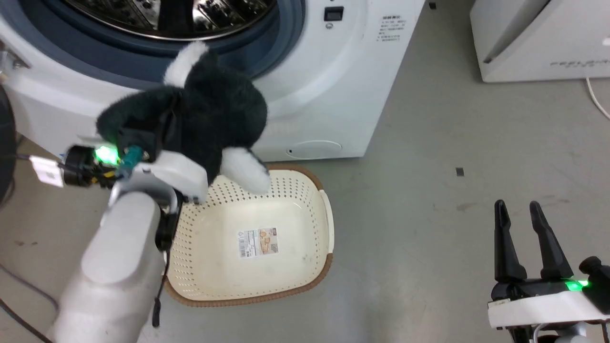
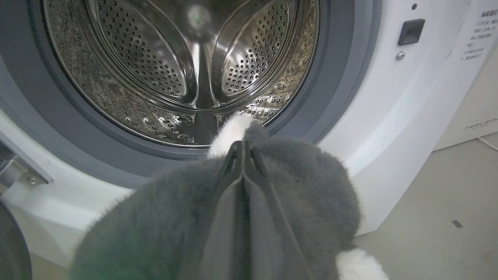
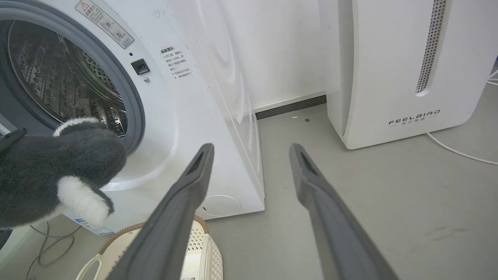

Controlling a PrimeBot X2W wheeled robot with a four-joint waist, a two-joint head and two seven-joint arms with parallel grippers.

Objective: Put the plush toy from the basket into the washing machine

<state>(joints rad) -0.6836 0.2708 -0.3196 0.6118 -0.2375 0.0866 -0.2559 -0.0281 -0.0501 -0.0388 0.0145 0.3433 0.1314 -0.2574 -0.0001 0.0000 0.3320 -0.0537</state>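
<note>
The black plush toy [image 1: 209, 114] with white patches hangs in the air above the basket's far edge, just before the washing machine's [image 1: 333, 85] open mouth. My left gripper [image 2: 242, 149] is shut on the plush toy [image 2: 311, 186], fingertips pressed together in its fur, pointing at the steel drum [image 2: 179, 70]. The cream basket [image 1: 286, 200] lies on the floor below with only its label sticker inside. My right gripper [image 1: 522, 209] stands open over the floor at the lower right, holding nothing; its fingers [image 3: 194, 175] frame the machine's right corner.
A white FEELBIRD appliance [image 3: 389, 70] stands right of the washer, with a white cable [image 3: 459, 149] on the floor. The black-framed door edge [image 1: 5, 143] is at the far left. Grey floor [image 1: 429, 214] lies between basket and right gripper.
</note>
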